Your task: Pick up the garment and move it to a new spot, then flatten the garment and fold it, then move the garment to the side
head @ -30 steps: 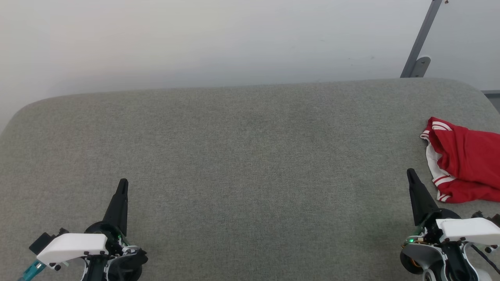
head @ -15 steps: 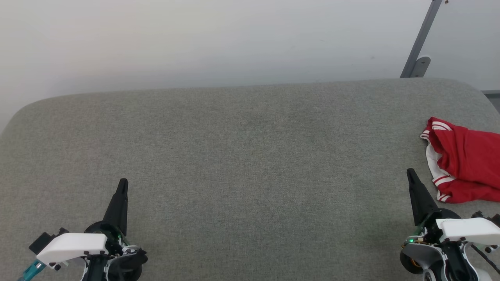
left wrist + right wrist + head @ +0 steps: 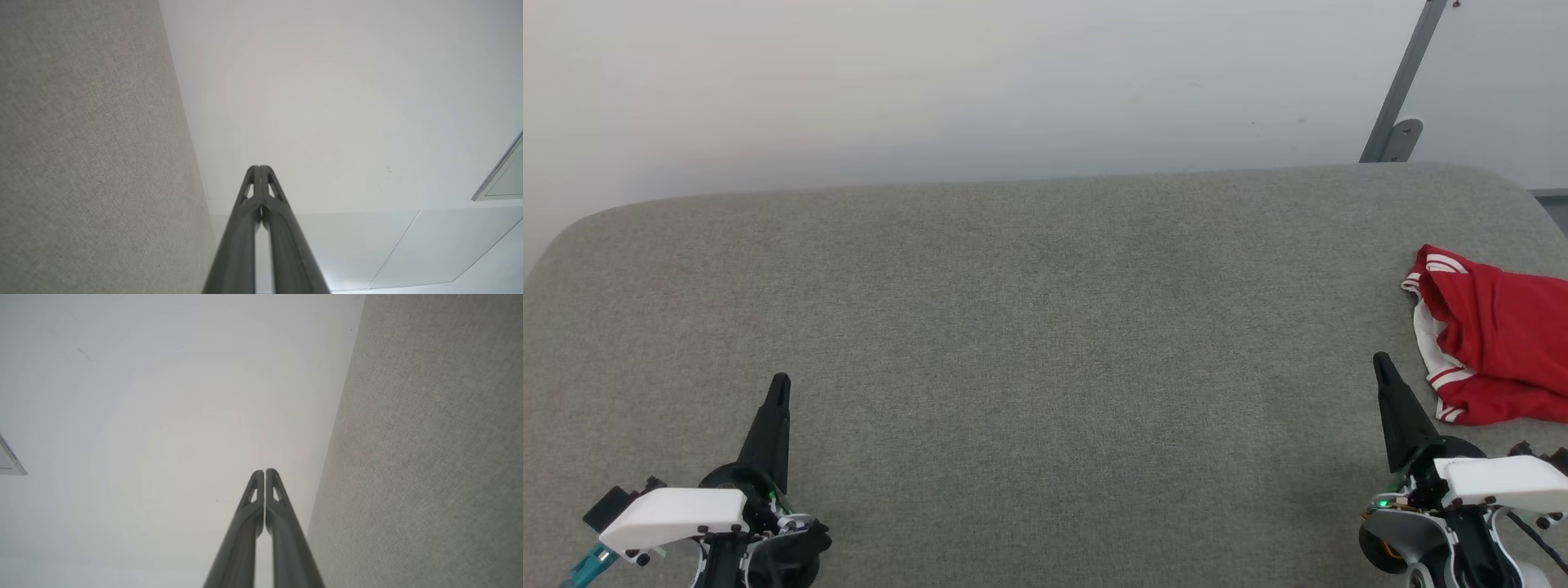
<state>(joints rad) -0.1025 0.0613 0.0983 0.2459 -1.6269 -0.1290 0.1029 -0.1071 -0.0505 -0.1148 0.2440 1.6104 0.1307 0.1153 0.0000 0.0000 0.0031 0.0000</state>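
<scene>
We see bright, even, diffuse light over the grey table (image 3: 1013,327); shadows are faint, and wrist views bow its far edge.

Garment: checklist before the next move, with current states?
1. Garment found: ok, on the table's right side.
2. Its whole outline in view: not ok, the head view's right edge cuts it off.
3. Garment flat: not ok, it lies bunched.
4. Right gripper free: ok, shut and empty, close to the garment but apart from it.
5. Left gripper free: ok, shut and empty, over the table's left side.
6. Jaws ready to grasp: not ok, both are closed.
</scene>
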